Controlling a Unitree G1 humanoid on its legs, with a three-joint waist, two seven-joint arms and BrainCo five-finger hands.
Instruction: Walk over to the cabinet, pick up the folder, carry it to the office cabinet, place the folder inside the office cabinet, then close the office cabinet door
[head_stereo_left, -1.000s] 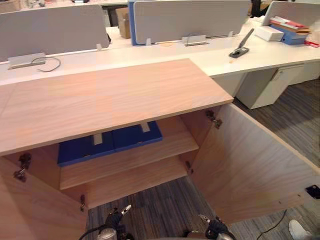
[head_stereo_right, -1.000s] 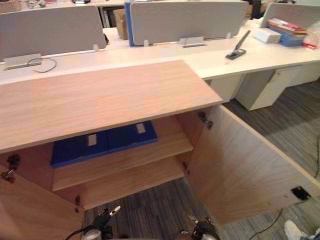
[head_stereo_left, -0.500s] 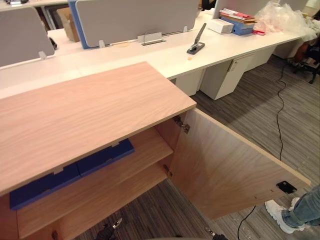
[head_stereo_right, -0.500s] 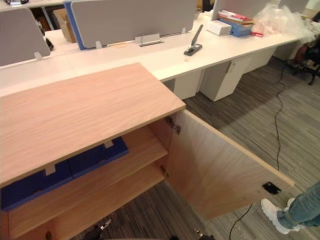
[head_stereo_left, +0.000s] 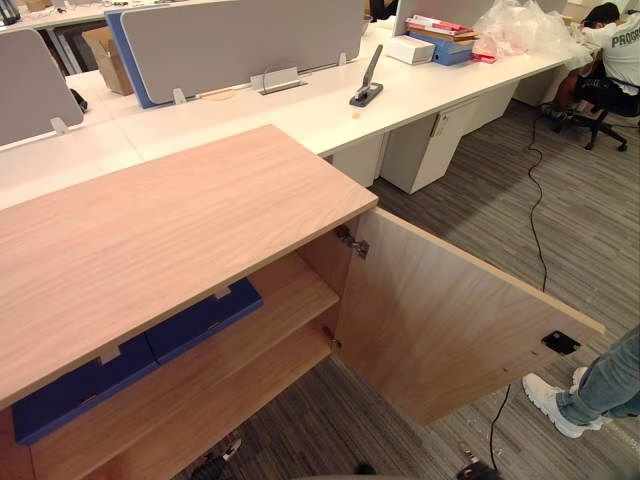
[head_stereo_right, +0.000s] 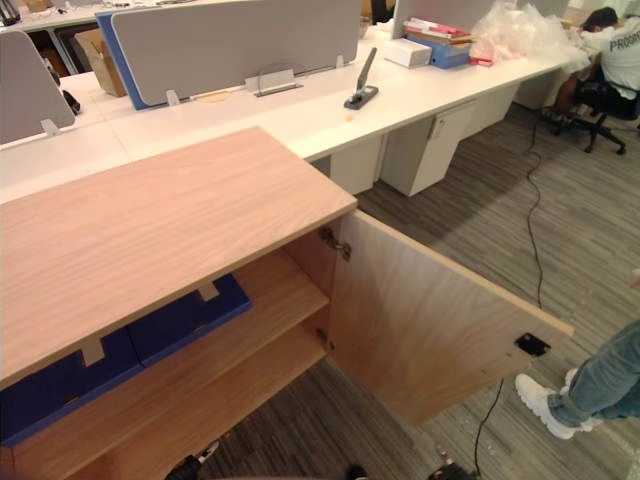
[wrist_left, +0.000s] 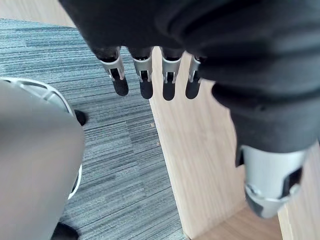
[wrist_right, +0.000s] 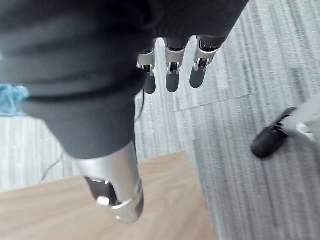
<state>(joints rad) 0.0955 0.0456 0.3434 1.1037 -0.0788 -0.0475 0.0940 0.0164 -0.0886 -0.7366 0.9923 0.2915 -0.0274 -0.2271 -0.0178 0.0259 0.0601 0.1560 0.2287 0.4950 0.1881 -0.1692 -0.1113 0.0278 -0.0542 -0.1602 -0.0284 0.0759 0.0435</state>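
Note:
The blue folder (head_stereo_left: 150, 348) lies flat on the upper shelf of the wooden cabinet (head_stereo_left: 170, 225), partly hidden under the cabinet's top. The cabinet's right door (head_stereo_left: 450, 325) stands wide open over the carpet. My left hand (wrist_left: 142, 80) hangs low in front of the cabinet, with straight fingers and nothing in it; one of its fingertips (head_stereo_left: 229, 450) shows at the bottom edge of the eye views. My right hand (wrist_right: 172, 67) hangs beside the open door, fingers straight and holding nothing, and it also shows low down (head_stereo_left: 470, 466).
A long white desk (head_stereo_left: 300, 115) with grey dividers (head_stereo_left: 230, 40) runs behind the cabinet, with a black stapler (head_stereo_left: 365, 92) on it. A person's leg and white shoe (head_stereo_left: 565, 410) stand just past the open door. Another person (head_stereo_left: 620, 45) sits at the far right.
The camera has turned to the right, so the cabinet has slid left in view. The left hand has sunk towards the bottom edge. More of a standing person's leg has come into view at the lower right.

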